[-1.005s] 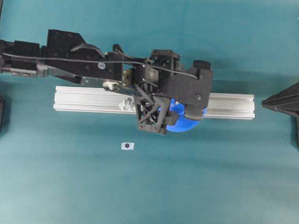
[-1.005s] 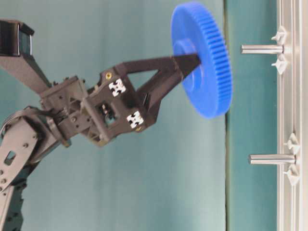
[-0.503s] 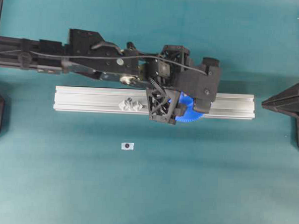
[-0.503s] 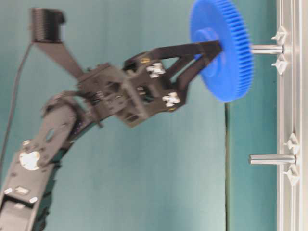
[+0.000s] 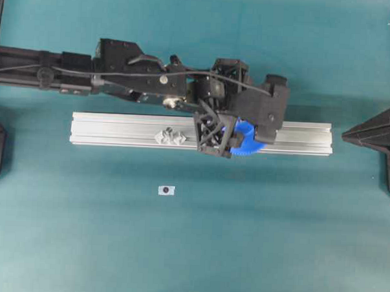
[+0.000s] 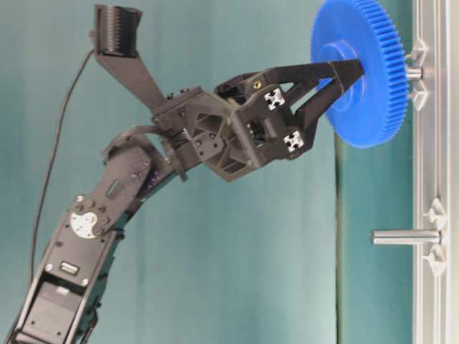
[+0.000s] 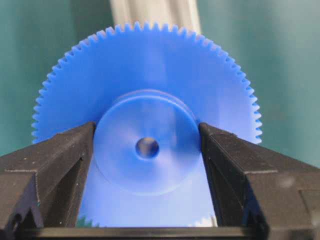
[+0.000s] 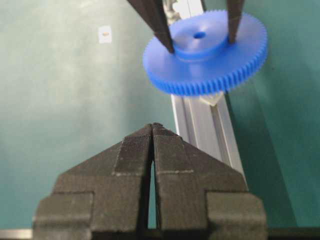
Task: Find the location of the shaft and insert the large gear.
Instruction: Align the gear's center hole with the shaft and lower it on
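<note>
Inserting step now, with left pincer (image 6: 347,74) clamped on hub of gear (image 6: 366,72), partly slid over shaft (image 6: 414,72) on rail (image 5: 118,130), right pincer (image 8: 152,131) closed and idle; next, pushing gear fully down, then releasing.

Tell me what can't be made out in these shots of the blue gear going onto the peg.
- Peg: mostly hidden behind the blue gear in the table-level view; how far it has entered cannot be told.
- Overhead view: the left gripper covers most of the gear and the peg.
- Left wrist view: the gear blocks the rail; the hole's contents are blurred.
</note>
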### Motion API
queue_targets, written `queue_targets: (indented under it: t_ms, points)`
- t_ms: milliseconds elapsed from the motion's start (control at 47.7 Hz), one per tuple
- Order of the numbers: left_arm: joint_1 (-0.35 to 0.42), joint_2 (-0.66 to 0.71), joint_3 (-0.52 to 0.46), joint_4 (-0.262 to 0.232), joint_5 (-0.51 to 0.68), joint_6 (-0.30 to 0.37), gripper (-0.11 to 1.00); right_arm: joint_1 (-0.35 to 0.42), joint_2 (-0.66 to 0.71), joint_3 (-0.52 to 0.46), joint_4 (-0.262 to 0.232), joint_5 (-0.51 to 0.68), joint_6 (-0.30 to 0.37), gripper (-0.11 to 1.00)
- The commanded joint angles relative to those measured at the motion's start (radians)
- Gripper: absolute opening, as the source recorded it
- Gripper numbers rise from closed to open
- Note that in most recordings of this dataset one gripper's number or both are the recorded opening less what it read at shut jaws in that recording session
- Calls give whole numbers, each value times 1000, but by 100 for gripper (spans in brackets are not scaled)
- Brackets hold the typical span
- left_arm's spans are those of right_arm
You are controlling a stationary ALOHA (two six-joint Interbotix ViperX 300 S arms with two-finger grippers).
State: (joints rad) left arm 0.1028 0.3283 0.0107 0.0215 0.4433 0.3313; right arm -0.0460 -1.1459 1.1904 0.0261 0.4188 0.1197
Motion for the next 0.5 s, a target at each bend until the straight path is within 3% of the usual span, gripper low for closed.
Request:
queue_targets:
  t_ms: [0, 482]
  points:
    - [8, -12, -32, 2, -15, 2, 71, -2, 5, -9, 0, -8, 9, 2]
    - [20, -11, -38, 5, 9, 2, 71, -2, 3, -9, 2, -9, 9, 2]
